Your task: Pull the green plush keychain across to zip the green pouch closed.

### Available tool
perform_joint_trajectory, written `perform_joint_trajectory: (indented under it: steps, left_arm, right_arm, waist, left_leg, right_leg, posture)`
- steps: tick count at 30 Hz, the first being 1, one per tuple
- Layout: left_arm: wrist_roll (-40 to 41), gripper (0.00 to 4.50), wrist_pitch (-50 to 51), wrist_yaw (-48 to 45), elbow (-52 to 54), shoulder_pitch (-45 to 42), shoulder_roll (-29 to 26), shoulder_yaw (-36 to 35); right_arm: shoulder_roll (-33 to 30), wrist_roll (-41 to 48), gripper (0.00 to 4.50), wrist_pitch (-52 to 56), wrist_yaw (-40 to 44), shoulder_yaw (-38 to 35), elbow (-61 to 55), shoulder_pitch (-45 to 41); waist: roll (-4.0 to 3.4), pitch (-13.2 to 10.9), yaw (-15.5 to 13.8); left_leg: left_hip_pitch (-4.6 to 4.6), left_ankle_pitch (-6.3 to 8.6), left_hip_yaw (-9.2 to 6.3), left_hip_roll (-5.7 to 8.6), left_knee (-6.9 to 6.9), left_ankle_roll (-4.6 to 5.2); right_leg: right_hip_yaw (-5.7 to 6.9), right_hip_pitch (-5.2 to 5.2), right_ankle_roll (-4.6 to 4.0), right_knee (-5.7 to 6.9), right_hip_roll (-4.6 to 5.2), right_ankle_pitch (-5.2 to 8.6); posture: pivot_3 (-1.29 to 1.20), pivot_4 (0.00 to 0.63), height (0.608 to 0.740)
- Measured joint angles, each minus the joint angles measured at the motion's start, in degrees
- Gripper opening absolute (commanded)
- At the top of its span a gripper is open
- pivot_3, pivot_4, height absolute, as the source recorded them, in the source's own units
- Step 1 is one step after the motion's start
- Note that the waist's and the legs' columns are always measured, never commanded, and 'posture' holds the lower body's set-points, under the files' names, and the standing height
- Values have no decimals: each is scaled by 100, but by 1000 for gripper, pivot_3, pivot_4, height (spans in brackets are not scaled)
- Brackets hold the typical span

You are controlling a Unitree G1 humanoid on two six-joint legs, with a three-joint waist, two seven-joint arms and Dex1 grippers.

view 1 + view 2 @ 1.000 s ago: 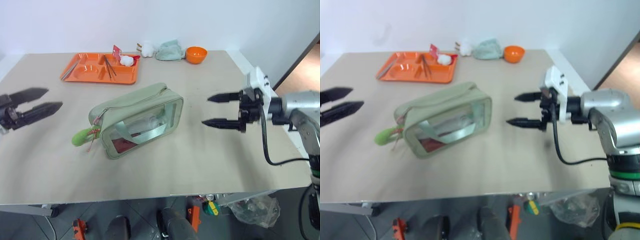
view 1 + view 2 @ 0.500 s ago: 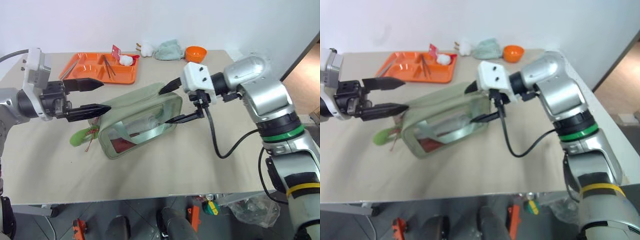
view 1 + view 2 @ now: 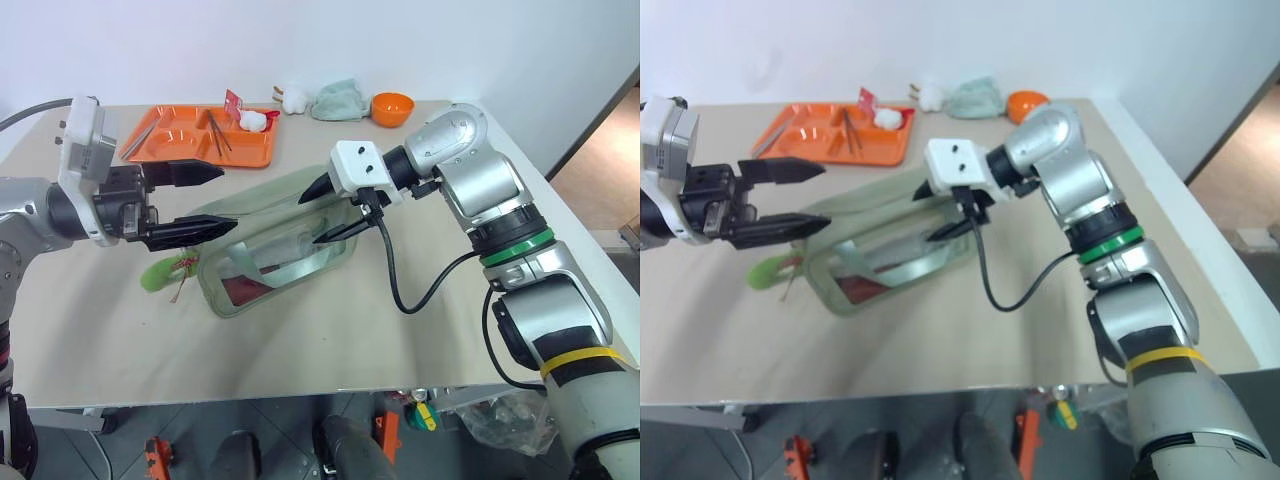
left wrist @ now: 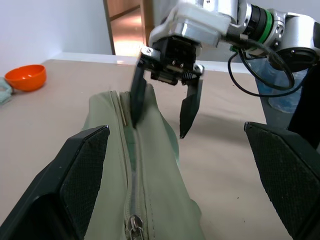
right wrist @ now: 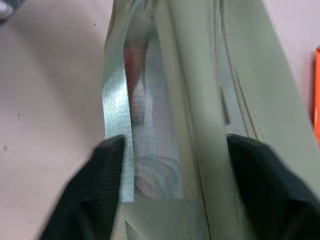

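Right claw (image 3: 338, 210) has swung in to straddle the green pouch (image 3: 285, 235), still unclenched; left claw (image 3: 200, 200), spread wide, nears the green plush keychain (image 3: 160, 274).

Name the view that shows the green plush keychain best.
The left eye view: the keychain lies whole on the table beside the pouch's near end, red cords visible. The right eye view shows it too, smaller. The left wrist view shows the zipper, not the plush; the right wrist view shows pouch fabric.

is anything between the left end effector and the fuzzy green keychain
Nothing visible. The left end effector hangs open above the pouch's near end, and the keychain lies on the table just below it, uncovered, with bare table around it.
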State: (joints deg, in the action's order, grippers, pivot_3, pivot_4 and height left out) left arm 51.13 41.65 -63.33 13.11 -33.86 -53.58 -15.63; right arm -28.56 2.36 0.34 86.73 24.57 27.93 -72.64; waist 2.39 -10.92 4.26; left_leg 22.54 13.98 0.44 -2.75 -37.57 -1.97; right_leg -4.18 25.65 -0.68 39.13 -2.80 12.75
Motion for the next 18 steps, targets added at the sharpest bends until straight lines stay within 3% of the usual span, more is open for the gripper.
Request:
perform_joint_trajectory:
  steps: [5, 6, 18]
  left_arm:
    - [73, 4500, 1, 140, 24, 84, 55, -25]
    - [79, 4500, 1, 168, 24, 91, 61, -34]
    - [62, 4500, -52, 288, 26, 288, 88, -110]
  right_arm:
    - [33, -144, 187, -163, 62, 7, 185, -14]
    - [33, -155, 31, -176, 68, 8, 192, -14]
    - [2, -259, 31, -110, 11, -11, 306, -12]
  waist:
    - [0, 0, 2]
    - [0, 0, 2]
    - [0, 0, -6]
  left_leg:
    - [0, -1, -1, 0, 0, -1]
    - [0, -1, -3, 0, 0, -2]
    - [-6, -10, -18, 7, -2, -16]
  right_leg:
    - [0, 0, -1, 1, 2, 0]
    - [1, 0, -1, 1, 2, 0]
    - [13, -15, -1, 1, 3, -1]
  posture:
    - [0, 150, 740]
    - [0, 150, 740]
    - [0, 150, 740]
